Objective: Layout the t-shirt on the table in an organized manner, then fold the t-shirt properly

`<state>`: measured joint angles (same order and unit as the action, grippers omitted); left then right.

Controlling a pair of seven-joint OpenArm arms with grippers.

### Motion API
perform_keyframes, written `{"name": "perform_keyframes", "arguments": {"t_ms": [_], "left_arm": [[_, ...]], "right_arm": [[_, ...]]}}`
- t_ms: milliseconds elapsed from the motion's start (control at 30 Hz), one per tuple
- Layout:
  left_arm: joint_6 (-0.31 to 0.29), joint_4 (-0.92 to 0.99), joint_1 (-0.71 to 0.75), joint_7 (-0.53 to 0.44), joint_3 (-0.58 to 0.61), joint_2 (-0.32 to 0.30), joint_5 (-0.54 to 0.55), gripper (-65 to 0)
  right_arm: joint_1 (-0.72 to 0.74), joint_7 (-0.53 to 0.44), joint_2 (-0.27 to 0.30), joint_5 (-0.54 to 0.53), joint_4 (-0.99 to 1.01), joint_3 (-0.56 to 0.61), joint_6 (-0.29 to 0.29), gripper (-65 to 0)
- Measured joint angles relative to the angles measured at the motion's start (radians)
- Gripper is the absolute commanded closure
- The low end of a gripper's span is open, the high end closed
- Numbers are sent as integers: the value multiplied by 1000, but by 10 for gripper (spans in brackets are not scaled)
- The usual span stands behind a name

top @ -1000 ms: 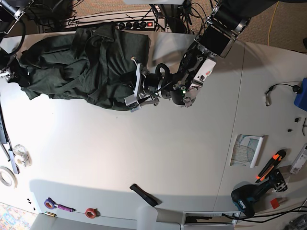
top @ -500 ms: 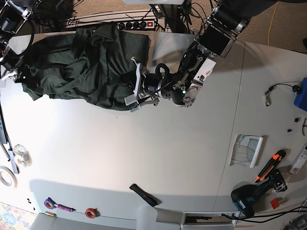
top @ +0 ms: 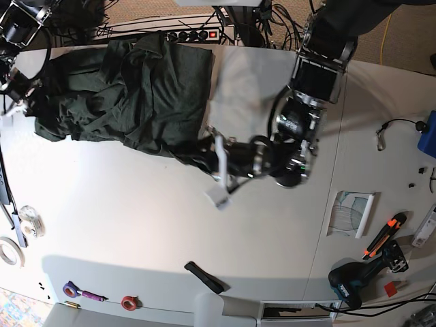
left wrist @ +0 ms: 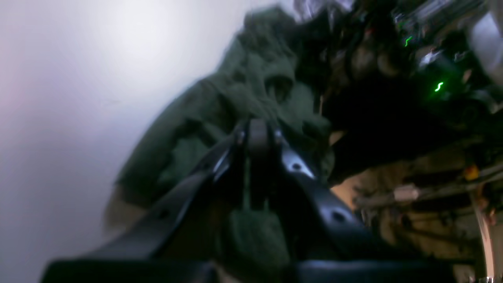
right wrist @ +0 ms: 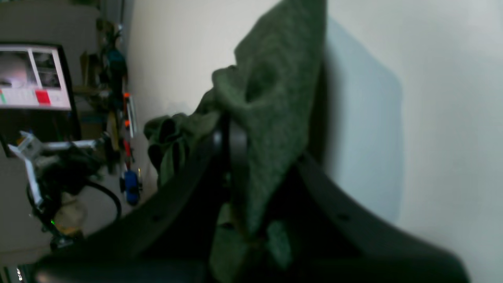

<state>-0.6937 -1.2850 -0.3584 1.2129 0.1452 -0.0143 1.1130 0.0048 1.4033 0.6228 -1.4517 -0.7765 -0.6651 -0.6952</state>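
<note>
Clearly t-shirt (top: pixel 136 102) within right end effector

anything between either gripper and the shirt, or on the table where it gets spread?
Nothing visible. Only the right gripper is shut on t-shirt fabric. The table in front of it is bare; tape rolls and a small black object sit near the edges.

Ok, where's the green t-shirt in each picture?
Base: the t-shirt lies bunched at the top left of the table.
Left wrist: in the middle, running up beyond the left gripper.
Right wrist: in the middle, draped over the right gripper.
Shared landmark: the white table, beside the t-shirt in all three.
</note>
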Motion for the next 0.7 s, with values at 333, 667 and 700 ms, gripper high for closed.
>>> {"name": "perform_keyframes", "arguments": {"t_ms": [333,667,700], "left_arm": [[0,1,26,24,-82,-170,44,-45],[0,0,25,17,-81,-184,45,-44],[0,1,25,17,-81,-183,44,-44]], "right_arm": [[-100,10,-148,9,-450,3,4,0],[-270,25,-463,24,-1154,1,0,0],[-274,21,-494,68,-1213,1,-4,0]]}}
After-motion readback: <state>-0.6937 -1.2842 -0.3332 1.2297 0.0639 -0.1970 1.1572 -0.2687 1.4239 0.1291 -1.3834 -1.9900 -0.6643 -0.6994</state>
